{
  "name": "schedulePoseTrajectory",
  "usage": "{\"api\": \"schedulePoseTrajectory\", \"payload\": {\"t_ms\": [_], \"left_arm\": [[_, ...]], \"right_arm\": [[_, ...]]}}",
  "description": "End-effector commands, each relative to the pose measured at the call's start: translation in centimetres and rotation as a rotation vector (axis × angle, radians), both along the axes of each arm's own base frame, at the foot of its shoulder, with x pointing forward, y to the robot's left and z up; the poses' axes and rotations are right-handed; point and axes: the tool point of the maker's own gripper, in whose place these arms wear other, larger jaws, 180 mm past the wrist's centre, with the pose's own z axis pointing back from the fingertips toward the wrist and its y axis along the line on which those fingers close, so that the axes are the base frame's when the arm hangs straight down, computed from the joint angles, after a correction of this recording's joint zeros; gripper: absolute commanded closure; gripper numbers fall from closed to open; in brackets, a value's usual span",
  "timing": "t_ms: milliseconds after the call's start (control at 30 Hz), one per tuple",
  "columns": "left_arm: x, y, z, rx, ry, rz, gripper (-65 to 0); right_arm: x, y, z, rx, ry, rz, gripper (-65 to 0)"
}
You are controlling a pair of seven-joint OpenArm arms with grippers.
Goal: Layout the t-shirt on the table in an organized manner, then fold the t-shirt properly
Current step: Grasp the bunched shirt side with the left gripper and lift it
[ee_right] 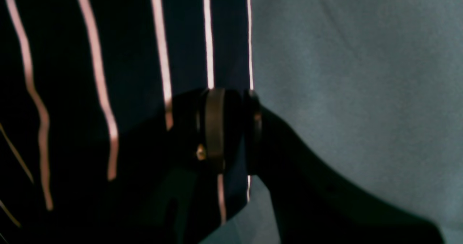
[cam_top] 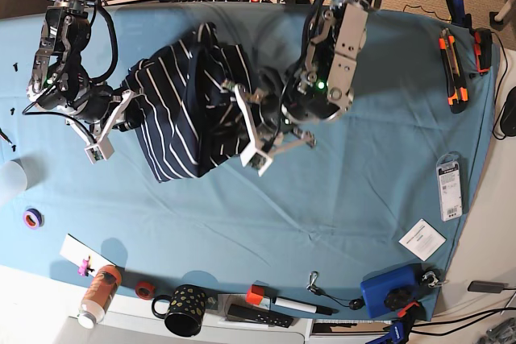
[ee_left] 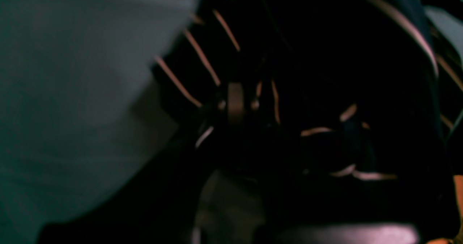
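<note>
On the table point(cam_top: 363, 183), both hands grasp the bunched, striped t-shirt point(cam_top: 181, 110).

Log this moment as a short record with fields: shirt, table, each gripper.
shirt: t-shirt, navy with white stripes, bunched up, not laid flat
table: teal cloth cover, wrinkled
left gripper: shut on the t-shirt's inner edge
right gripper: clamped on the t-shirt's outer edge, at the cloth's border
fold: not yet started
</note>
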Motion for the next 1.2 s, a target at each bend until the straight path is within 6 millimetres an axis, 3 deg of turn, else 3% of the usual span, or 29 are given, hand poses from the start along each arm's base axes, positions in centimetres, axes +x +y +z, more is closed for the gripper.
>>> {"api": "schedulePoseTrajectory", "payload": {"t_ms": [0, 133, 333, 700, 800, 933, 1167], "left_arm": [[1.3, -0.5, 2.2, -0.029, -0.070, 0.004, 0.0], [3.3, 0.0, 3.9, -0.014, -0.171, 0.030, 0.0], [6.1, 3.1, 4.7, 0.092, -0.229, 0.199, 0.0], [8.0, 6.6, 5.6, 0.231, -0.312, 0.347, 0.0], [7.8, 6.0, 5.6, 0.198, -0.292, 0.324, 0.0], [6.4, 3.6, 4.8, 0.129, -0.221, 0.206, 0.0], [6.3, 3.4, 4.8, 0.114, -0.209, 0.201, 0.0]], "right_arm": [[1.0, -0.4, 1.3, -0.009, -0.051, 0.003, -9.6], [1.0, -0.4, 1.3, -0.009, -0.050, 0.003, -9.6], [0.8, -1.2, 1.0, -0.063, -0.038, -0.009, -9.6], [0.8, -1.5, 0.9, -0.078, -0.034, -0.012, -9.6], [0.8, -1.5, 0.9, -0.078, -0.034, -0.012, -9.6], [0.8, -1.5, 0.9, -0.078, -0.035, -0.012, -9.6], [0.9, -1.5, 0.9, -0.076, -0.038, -0.012, -9.6]]}}
